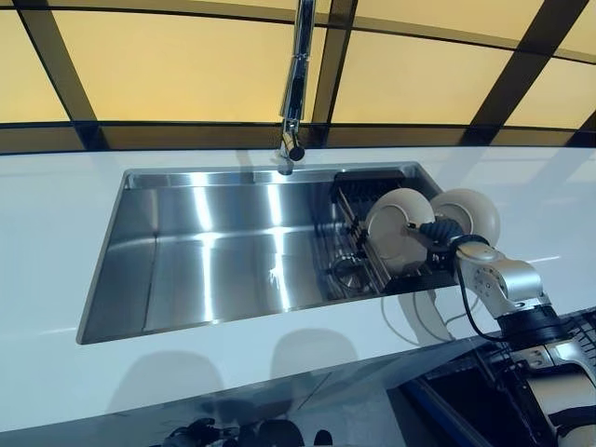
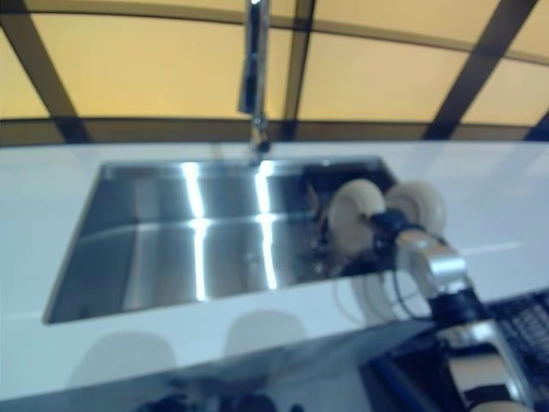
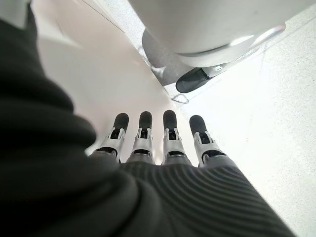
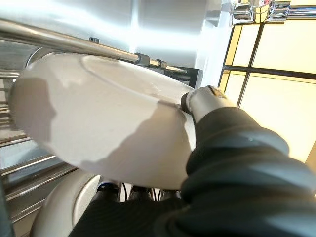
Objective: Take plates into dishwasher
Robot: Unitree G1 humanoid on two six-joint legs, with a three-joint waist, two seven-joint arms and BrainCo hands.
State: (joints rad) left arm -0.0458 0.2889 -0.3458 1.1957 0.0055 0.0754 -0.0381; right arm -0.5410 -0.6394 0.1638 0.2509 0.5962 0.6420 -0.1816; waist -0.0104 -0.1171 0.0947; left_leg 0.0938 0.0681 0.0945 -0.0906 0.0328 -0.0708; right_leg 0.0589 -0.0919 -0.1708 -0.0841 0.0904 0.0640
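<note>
Two white plates stand on edge in a dark dish rack (image 1: 358, 200) at the right end of a steel sink (image 1: 233, 251). My right hand (image 1: 443, 231) reaches in between them and is shut on the right rim of the left plate (image 1: 396, 231). In the right wrist view my thumb (image 4: 205, 98) lies on this plate's (image 4: 98, 118) rim, with the fingers curled under it. The second plate (image 1: 473, 214) stands just right of the hand and also shows in the right wrist view (image 4: 59, 210). My left hand (image 3: 158, 148) shows in its wrist view and at the bottom edge of the left eye view, fingers straight and empty.
The sink is set in a white counter (image 1: 56, 214). A chrome tap (image 1: 296, 84) hangs over the sink's back edge. A dark wire dishwasher basket (image 1: 579, 328) shows below the counter edge at the lower right. Windows run behind the counter.
</note>
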